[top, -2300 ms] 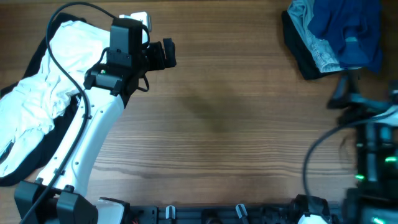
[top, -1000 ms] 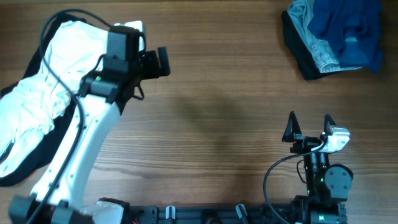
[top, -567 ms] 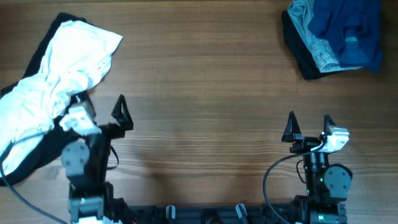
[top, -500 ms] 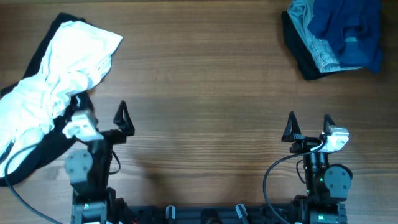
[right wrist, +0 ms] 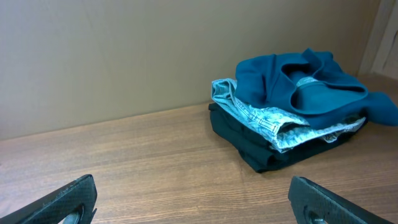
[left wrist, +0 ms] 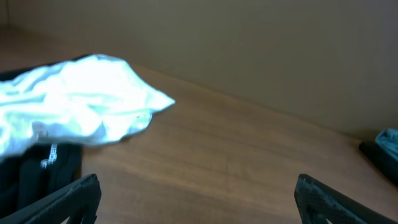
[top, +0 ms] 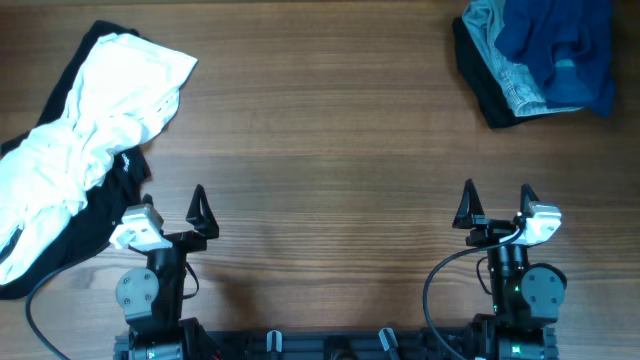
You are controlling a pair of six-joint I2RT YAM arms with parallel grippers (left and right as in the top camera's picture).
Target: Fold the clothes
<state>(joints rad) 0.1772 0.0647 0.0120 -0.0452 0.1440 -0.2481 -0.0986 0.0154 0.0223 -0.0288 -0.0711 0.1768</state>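
A rumpled white garment (top: 90,120) lies on a black garment (top: 60,230) at the table's left; both show in the left wrist view (left wrist: 81,115). A stack of clothes (top: 535,55), blue on top, pale denim and black beneath, sits at the back right and shows in the right wrist view (right wrist: 292,109). My left gripper (top: 170,208) is open and empty at the front left, just right of the black garment. My right gripper (top: 495,203) is open and empty at the front right, far from the stack.
The wooden table (top: 330,170) stretches between the two clothing piles. Both arm bases stand at the front edge. A plain wall rises behind the table in the wrist views.
The left arm has pulled back from the white garment to the front edge and settled there, jaws open. The right arm earlier retracted too and has stayed still since. The white garment lies released.
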